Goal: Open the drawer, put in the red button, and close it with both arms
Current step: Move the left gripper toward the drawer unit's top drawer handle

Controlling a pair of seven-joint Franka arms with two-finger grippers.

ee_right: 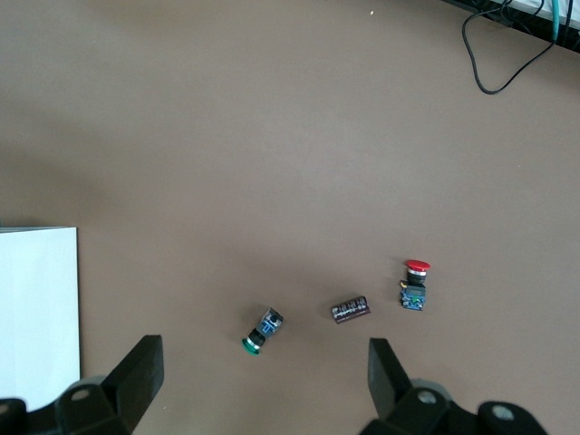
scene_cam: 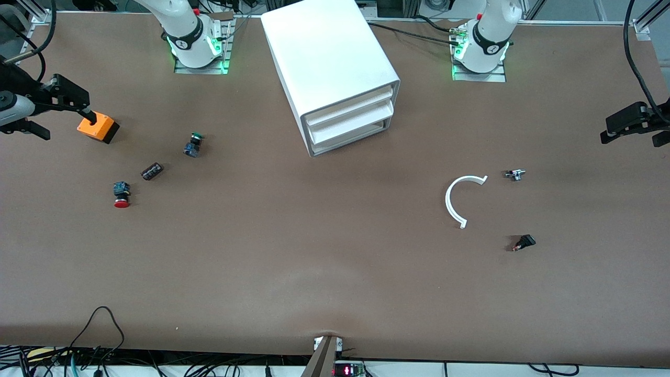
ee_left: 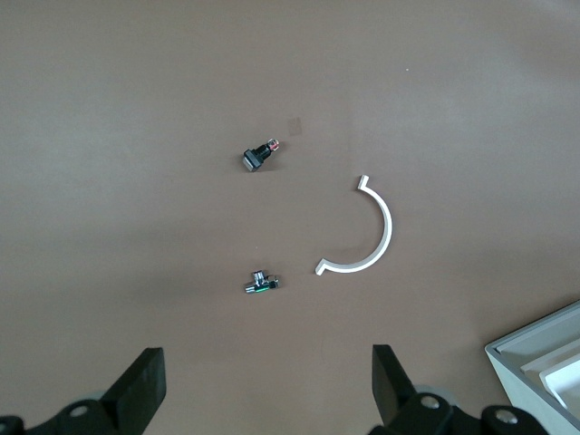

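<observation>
The white cabinet (scene_cam: 335, 68) stands at the table's middle, near the arms' bases. Its stacked white tray drawers (scene_cam: 349, 123) all sit pushed in. The red button (scene_cam: 121, 195) lies on its side toward the right arm's end of the table; it also shows in the right wrist view (ee_right: 415, 284). My right gripper (scene_cam: 62, 121) is open and empty, held high over that end of the table, above the orange box (scene_cam: 98, 127). My left gripper (scene_cam: 637, 130) is open and empty, held high over the left arm's end. The wrist views show both the right gripper (ee_right: 263, 376) and the left gripper (ee_left: 267, 385) wide open.
A green-capped button (scene_cam: 194, 144) and a small black part (scene_cam: 152, 171) lie between the red button and the cabinet. Toward the left arm's end lie a white arc (scene_cam: 454, 201), a small metal part (scene_cam: 515, 174) and a black switch (scene_cam: 524, 242).
</observation>
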